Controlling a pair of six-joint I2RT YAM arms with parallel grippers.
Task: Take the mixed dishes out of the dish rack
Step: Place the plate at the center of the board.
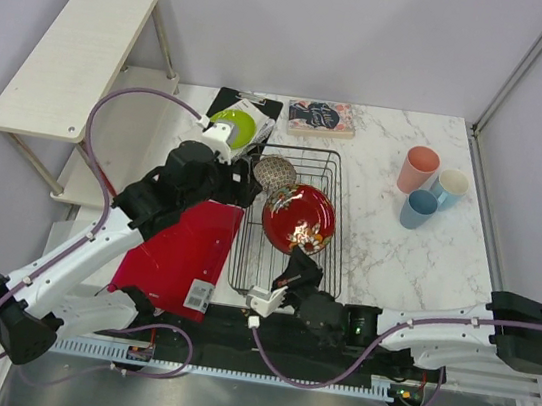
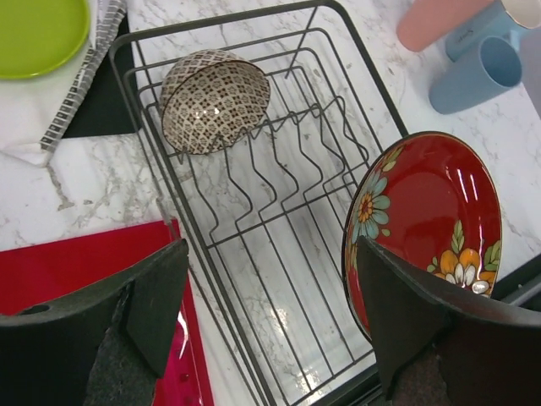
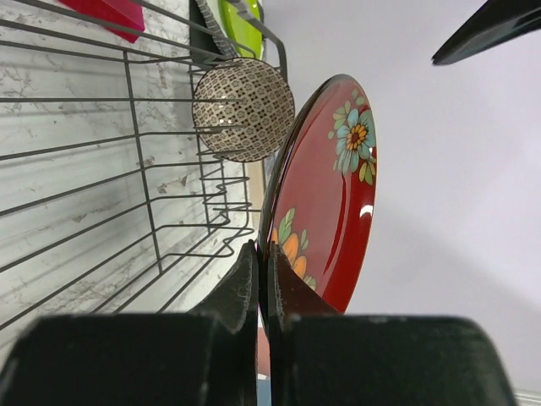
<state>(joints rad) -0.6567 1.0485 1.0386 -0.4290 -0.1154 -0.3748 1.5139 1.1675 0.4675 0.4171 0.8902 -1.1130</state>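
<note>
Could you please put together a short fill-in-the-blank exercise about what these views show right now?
1. The right gripper is shut on the rim of the floral plate, whose face is ____.
2. Besides that plate, the dish rack holds only a patterned ____.
3. On the table right of the rack stand ____ cups.
4. The left gripper hovers over the rack with its jaws ____.
Missing: red; bowl; three; open.

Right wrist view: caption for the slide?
Right gripper pinches the rim of the on-edge red floral plate at the dish rack, patterned bowl beyond.
</note>
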